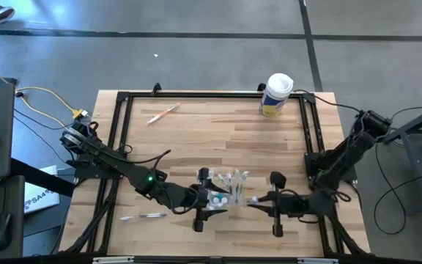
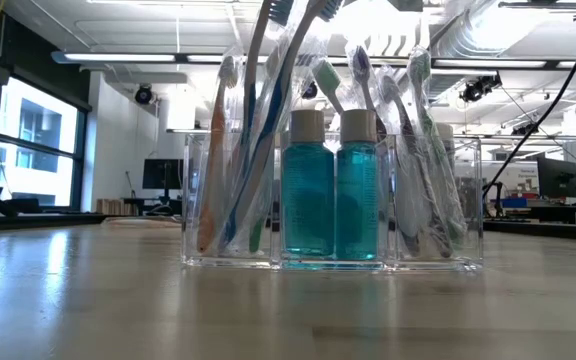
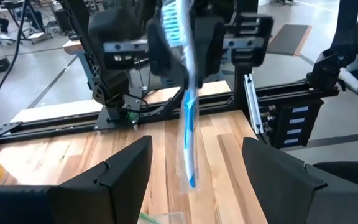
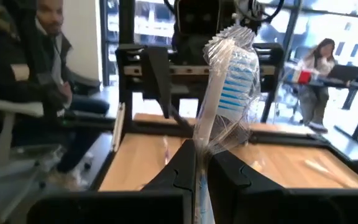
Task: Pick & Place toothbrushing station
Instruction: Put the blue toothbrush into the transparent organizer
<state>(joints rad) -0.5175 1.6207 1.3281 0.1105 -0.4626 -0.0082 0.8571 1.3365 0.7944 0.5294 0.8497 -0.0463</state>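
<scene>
The toothbrushing station (image 2: 333, 200) is a clear plastic holder with two blue bottles and several wrapped toothbrushes. It stands on its flat base near the table's front edge (image 1: 228, 185). My left gripper (image 1: 211, 199) hovers open at its left side, fingers (image 3: 129, 168) spread wide and pointing right. My right gripper (image 1: 256, 201) is just right of the station, facing left, shut on a blue-and-white toothbrush (image 3: 190, 124) in a clear wrapper. In the low view no finger shows beside the station. My right gripper pinches the wrapped toothbrush by its handle just below the head (image 4: 199, 155), between its two fingers. The fingers come in about level from the table's right and lie across the brush. The brush stands nearly upright, head (image 4: 232, 81) up, lower end (image 3: 191, 177) hanging clear of the table.
A white canister with a yellow label (image 1: 277, 94) stands at the far right. One loose toothbrush (image 1: 163, 113) lies at the far left, and a wrapped one (image 1: 143, 215) lies near the front left. Black frame rails (image 1: 119, 139) edge the table. People sit beyond it (image 4: 319, 74).
</scene>
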